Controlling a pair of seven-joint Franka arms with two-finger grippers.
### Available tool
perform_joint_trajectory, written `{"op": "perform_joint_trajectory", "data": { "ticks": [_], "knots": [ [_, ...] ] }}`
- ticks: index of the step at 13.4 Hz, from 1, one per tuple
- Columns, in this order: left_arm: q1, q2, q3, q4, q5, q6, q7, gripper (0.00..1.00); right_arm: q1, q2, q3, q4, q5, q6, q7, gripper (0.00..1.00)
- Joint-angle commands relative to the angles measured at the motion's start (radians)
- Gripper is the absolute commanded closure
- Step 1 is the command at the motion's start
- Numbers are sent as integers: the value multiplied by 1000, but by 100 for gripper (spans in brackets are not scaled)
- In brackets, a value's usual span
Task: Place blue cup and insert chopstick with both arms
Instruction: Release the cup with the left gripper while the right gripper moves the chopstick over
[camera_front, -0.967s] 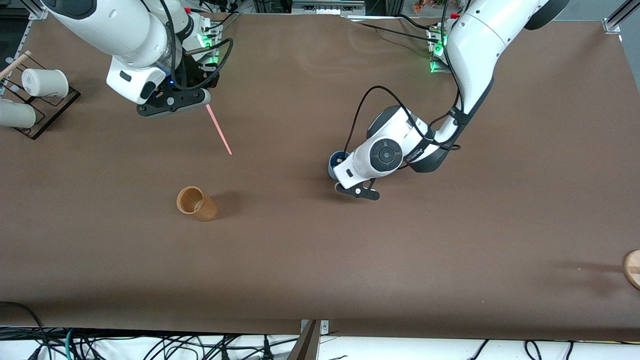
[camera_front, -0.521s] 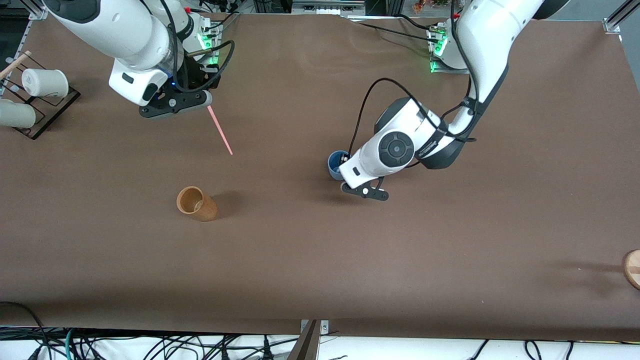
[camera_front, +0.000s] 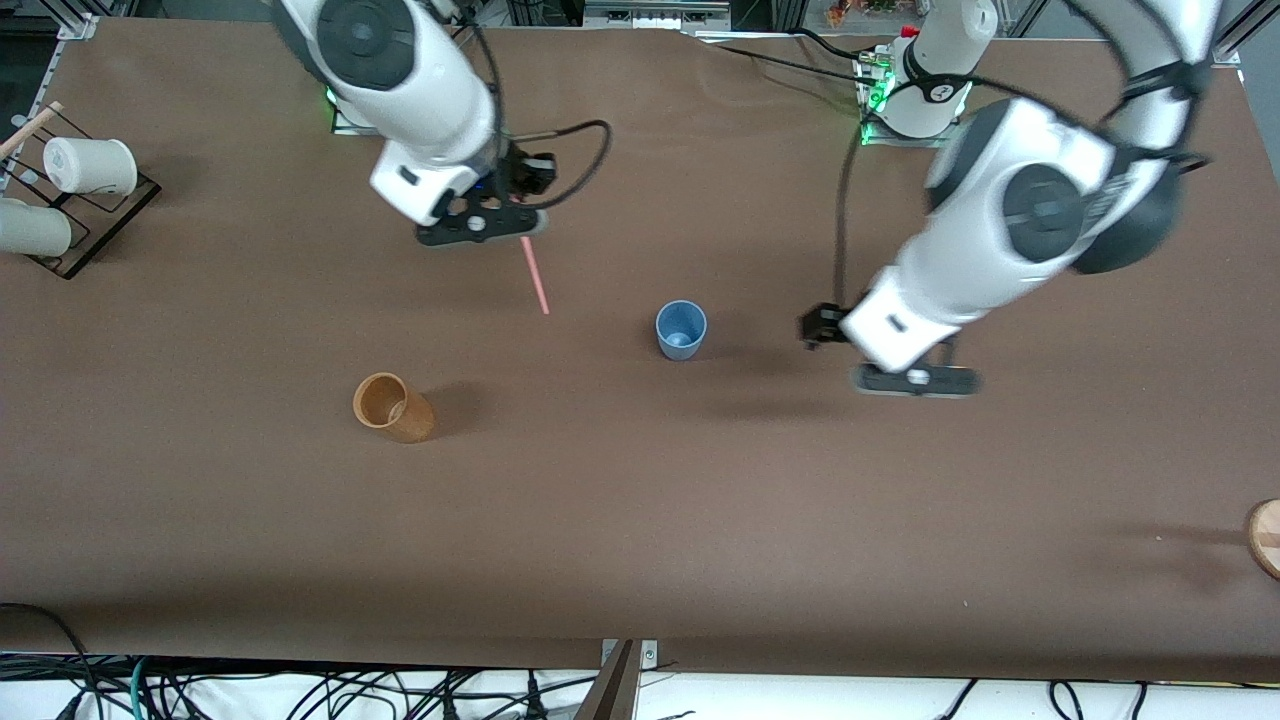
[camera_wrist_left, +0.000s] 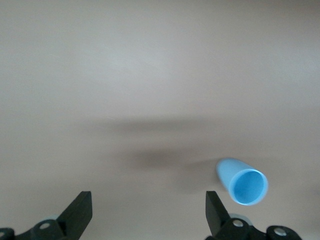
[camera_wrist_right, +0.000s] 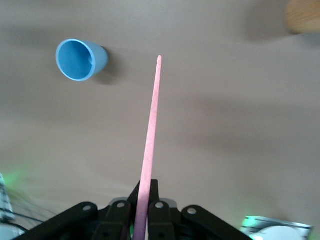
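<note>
Cup: blue cup (camera_front: 681, 329) upright on desk (camera_front: 640, 520), mouth clear.
Left pincer (camera_wrist_left: 145, 220): wide, empty, beside cup.
Right pincer (camera_wrist_right: 145, 210): clamped on chopstick (camera_front: 535, 278).
Advice: centre tip over mouth, lower gently.

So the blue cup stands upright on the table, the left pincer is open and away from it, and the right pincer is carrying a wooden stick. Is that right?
Not quite: the stick in the right pincer is a pale-pink chopstick, not wooden, as the right wrist view shows. The rest holds: the blue cup stands upright on the table, and the left pincer is open and away from it.
</note>
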Motion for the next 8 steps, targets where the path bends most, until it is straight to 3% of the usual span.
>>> {"op": "perform_joint_trajectory", "data": {
  "ticks": [1, 4, 5, 8],
  "knots": [
    [99, -24, 2, 64, -1, -98, 171, 0, 77, 86, 12, 56, 31, 68, 165, 100],
    [-90, -119, 320, 57, -5, -115, 275, 0, 160, 149, 12, 79, 34, 165, 290, 100],
    [-94, -159, 327, 31, -5, -114, 279, 0, 172, 162, 12, 79, 34, 197, 316, 100],
    [-86, -350, 327, -234, -12, -8, 279, 0, 217, 208, 12, 79, 27, 262, 377, 100]
  ]
}}
